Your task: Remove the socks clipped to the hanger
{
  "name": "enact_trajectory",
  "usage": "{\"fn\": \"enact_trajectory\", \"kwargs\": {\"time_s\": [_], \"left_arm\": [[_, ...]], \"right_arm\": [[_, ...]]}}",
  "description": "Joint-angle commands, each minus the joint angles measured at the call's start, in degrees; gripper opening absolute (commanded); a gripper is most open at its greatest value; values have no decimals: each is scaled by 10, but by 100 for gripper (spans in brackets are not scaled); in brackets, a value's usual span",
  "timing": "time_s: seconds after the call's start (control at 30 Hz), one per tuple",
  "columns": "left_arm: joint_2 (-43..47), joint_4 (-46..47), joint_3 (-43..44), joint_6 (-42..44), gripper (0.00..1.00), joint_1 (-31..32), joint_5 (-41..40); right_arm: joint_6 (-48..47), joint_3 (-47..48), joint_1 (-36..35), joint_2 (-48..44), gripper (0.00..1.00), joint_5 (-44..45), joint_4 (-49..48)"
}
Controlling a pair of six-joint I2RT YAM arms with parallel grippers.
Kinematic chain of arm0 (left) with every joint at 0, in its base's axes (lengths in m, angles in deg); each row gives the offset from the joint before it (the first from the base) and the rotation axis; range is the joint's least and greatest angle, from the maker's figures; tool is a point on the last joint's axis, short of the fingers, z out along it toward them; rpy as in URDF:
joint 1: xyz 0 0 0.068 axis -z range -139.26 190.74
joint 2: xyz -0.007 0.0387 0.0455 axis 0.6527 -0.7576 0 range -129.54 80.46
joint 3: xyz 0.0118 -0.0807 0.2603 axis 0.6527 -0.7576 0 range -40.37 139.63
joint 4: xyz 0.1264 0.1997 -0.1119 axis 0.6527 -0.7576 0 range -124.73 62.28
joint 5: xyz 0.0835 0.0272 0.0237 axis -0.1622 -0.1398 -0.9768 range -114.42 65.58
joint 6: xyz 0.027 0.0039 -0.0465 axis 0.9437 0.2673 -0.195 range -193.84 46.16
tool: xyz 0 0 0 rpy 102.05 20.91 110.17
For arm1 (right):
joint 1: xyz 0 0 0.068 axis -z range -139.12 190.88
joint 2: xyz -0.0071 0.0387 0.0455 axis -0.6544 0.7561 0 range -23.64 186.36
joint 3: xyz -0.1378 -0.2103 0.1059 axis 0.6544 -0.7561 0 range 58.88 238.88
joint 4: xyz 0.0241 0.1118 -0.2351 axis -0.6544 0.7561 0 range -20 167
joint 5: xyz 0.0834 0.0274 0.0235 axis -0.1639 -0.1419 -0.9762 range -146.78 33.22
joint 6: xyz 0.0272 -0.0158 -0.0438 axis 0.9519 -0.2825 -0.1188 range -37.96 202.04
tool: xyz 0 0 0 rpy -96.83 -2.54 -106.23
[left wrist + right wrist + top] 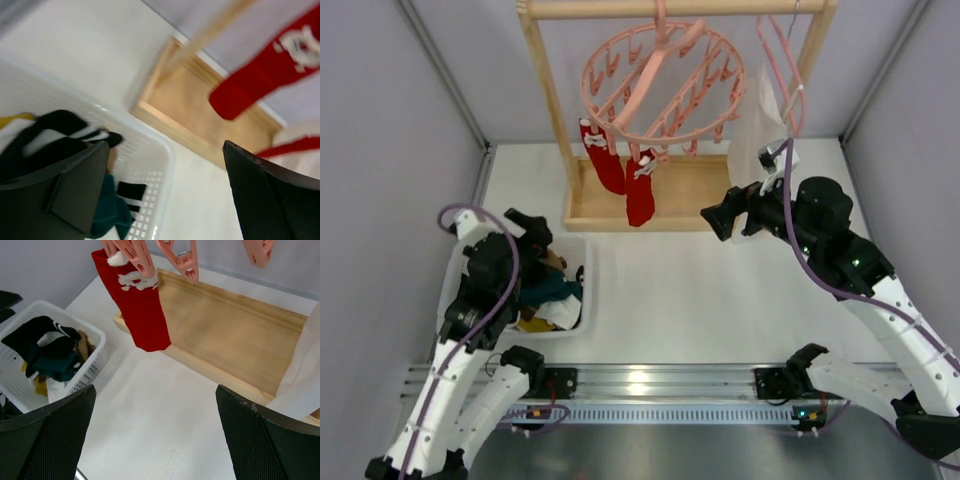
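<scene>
The round pink hanger (660, 85) hangs from the wooden rack, and two red socks (603, 160) (640, 200) are clipped under its near rim. My left gripper (535, 235) hovers open over the far end of a white basket (582, 310), with nothing between its fingers (65, 185). Below it lie a black striped sock (60, 130) and a dark green sock (107, 212). My right gripper (720, 215) is open and empty, right of and below the red socks. In the right wrist view one red sock (142, 310) dangles from a pink clip (132, 255) ahead.
The rack's wooden base tray (690, 185) lies under the hanger. A white cloth garment (755, 125) hangs on a plain pink hanger (782, 70) at the right, close to my right wrist. Grey walls close both sides.
</scene>
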Motion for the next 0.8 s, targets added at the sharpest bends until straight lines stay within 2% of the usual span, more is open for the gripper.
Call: {"fn": "enact_trajectory", "kwargs": {"time_s": [0.0, 0.03, 0.1, 0.27, 0.37, 0.57, 0.77], "left_arm": [[-88, 130, 12, 88, 98, 0, 251], [-117, 178, 12, 104, 98, 3, 314], [-135, 240, 6, 130, 98, 15, 364], [-190, 445, -41, 220, 98, 54, 421], [-244, 520, -54, 247, 98, 54, 437], [-350, 601, -51, 266, 98, 55, 409], [-427, 653, -26, 294, 97, 55, 435]], "right_arm": [[22, -11, 5, -29, 99, 27, -64], [23, -12, 5, -33, 99, 31, -63], [22, -16, 6, -44, 100, 32, -59], [12, -35, 6, -75, 99, 5, -59], [11, -45, 6, -89, 100, -24, -62], [9, -61, 6, -111, 100, -72, -71], [9, -90, 6, -128, 99, -113, -89]]}}
